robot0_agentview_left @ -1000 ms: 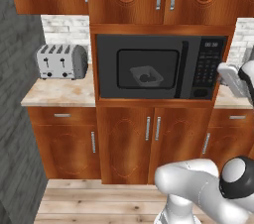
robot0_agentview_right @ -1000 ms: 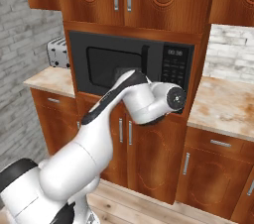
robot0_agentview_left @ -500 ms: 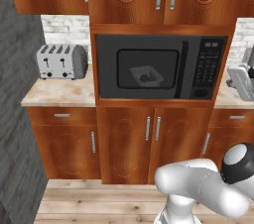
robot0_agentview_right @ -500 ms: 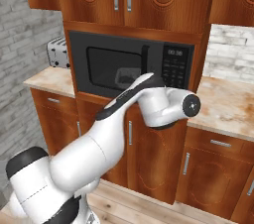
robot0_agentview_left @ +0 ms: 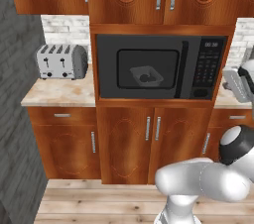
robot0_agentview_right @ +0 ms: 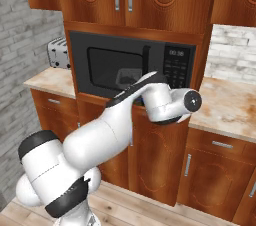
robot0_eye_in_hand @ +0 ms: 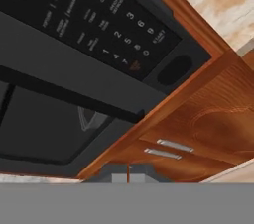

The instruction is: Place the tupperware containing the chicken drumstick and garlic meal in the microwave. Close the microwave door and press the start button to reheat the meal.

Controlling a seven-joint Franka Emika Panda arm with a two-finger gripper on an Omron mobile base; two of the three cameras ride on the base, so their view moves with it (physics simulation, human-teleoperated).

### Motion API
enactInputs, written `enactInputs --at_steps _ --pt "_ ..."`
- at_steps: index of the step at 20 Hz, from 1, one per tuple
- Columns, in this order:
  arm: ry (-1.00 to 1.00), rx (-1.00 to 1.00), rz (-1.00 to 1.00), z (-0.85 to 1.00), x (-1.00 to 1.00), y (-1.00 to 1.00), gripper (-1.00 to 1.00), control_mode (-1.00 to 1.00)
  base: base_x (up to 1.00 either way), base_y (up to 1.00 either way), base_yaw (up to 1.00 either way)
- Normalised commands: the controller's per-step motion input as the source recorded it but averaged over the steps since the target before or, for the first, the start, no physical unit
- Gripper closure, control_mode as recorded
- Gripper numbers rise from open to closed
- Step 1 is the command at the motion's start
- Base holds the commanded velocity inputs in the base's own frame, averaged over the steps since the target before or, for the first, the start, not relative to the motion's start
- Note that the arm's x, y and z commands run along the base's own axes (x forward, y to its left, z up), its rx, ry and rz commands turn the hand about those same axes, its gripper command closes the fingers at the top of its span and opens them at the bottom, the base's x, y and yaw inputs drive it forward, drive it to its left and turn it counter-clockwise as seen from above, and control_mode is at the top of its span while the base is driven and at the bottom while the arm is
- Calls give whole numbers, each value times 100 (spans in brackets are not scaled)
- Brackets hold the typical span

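1. Left base view: one black built-in microwave (robot0_agentview_left: 161, 67) set in brown wood cabinetry. Its microwave door (robot0_agentview_left: 144, 67) is shut, with one dark rectangular window and one vertical black bar handle (robot0_agentview_left: 184, 68). Through the window sits one translucent, rounded-corner tupperware (robot0_agentview_left: 146, 75) with one small dark lump inside, the chicken drumstick and garlic meal (robot0_agentview_left: 144, 77). One keypad panel (robot0_agentview_left: 205, 67) with a small display is on the right. One silver four-slot toaster (robot0_agentview_left: 61, 61) stands on the speckled beige surface (robot0_agentview_left: 59, 94) to the left. Two base-cabinet doors below carry two metal bar pulls. The floor is light wood planks (robot0_agentview_left: 99, 200).
2. Right base view: same microwave (robot0_agentview_right: 132, 67), door (robot0_agentview_right: 112, 65) closed, tupperware (robot0_agentview_right: 129, 75) dimly visible behind the glass. The white arm (robot0_agentview_right: 100, 135) crosses in front of the microwave's lower right. Toaster (robot0_agentview_right: 59, 53) is at far left, against a grey brick wall.
3. Hand view: rolled frame, close on the keypad panel (robot0_eye_in_hand: 99, 22), with rows of small printed keys and one oval button (robot0_eye_in_hand: 174, 69) at the corner. Handle (robot0_eye_in_hand: 69, 95) runs diagonally. Claw (robot0_eye_in_hand: 128, 178) tips are pressed together, holding nothing, just off the wood trim under the microwave.
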Motion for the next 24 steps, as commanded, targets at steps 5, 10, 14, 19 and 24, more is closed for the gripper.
enactInputs --at_steps 5,10,14,19,24 --pt "0 1 -1 -18 36 -12 100 -100 0 0 0" --pt "0 2 0 -19 40 -16 100 -100 0 0 0" --pt "0 3 0 -16 37 -22 100 -100 0 0 0" --pt "0 2 0 -16 39 -20 100 -100 0 0 0" --pt "0 3 0 -17 37 -20 100 -100 0 0 0"
